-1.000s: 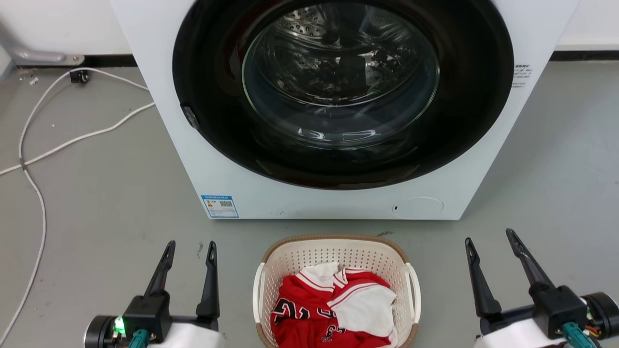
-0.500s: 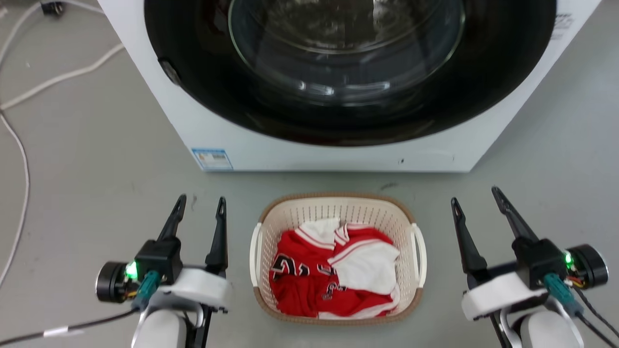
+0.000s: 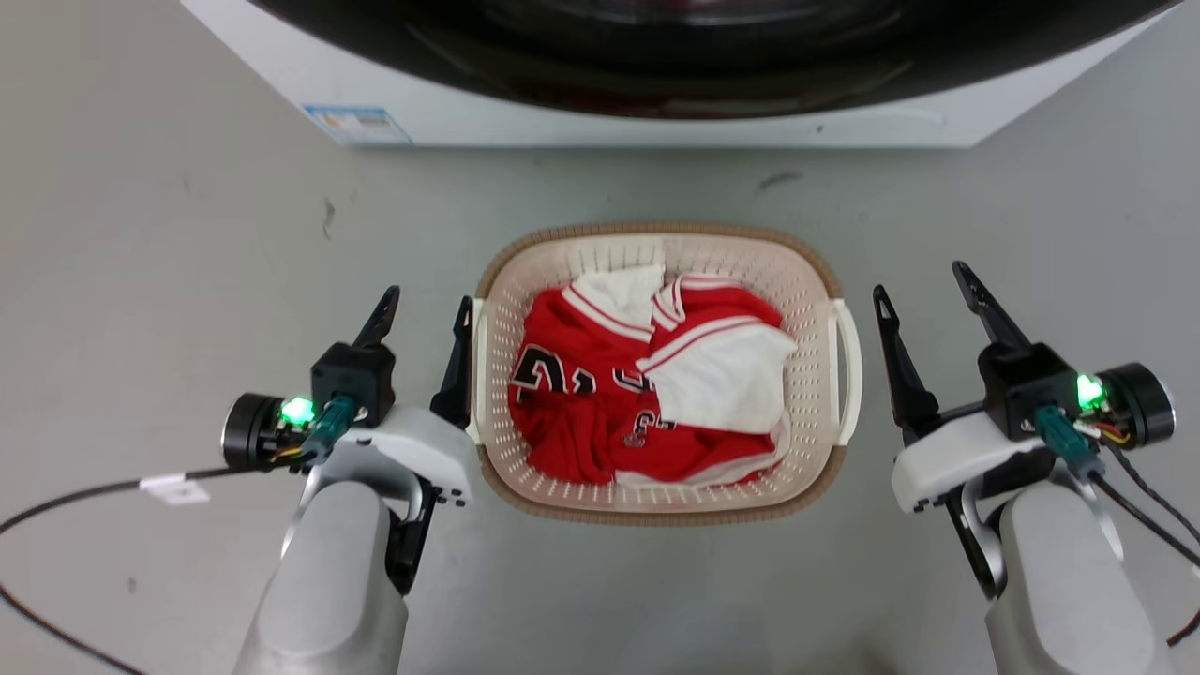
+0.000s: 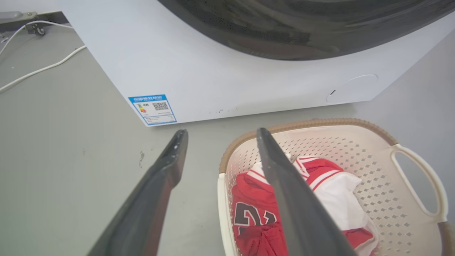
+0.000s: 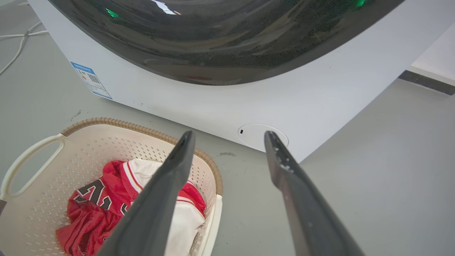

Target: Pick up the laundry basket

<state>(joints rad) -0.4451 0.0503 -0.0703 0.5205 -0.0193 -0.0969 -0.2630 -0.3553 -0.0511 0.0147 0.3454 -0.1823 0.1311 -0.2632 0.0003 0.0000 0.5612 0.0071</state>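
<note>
Both grippers are drawing in beside the laundry basket as the view is tilting downward. The left gripper and right gripper, fingers spread, are flanking it, the left just beside the near handle. Approach is proceeding; next, each should be straddling its handle before closing.

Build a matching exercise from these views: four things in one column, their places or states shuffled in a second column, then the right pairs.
Column one
1. laundry basket
2. red and white jersey
3. left gripper
4. blue label

Column two
A. stuck on the front of the washer
B. open, at the basket's left side
C. standing on the grey floor
D. lying inside the basket

Pairs: 1-C, 2-D, 3-B, 4-A
</note>
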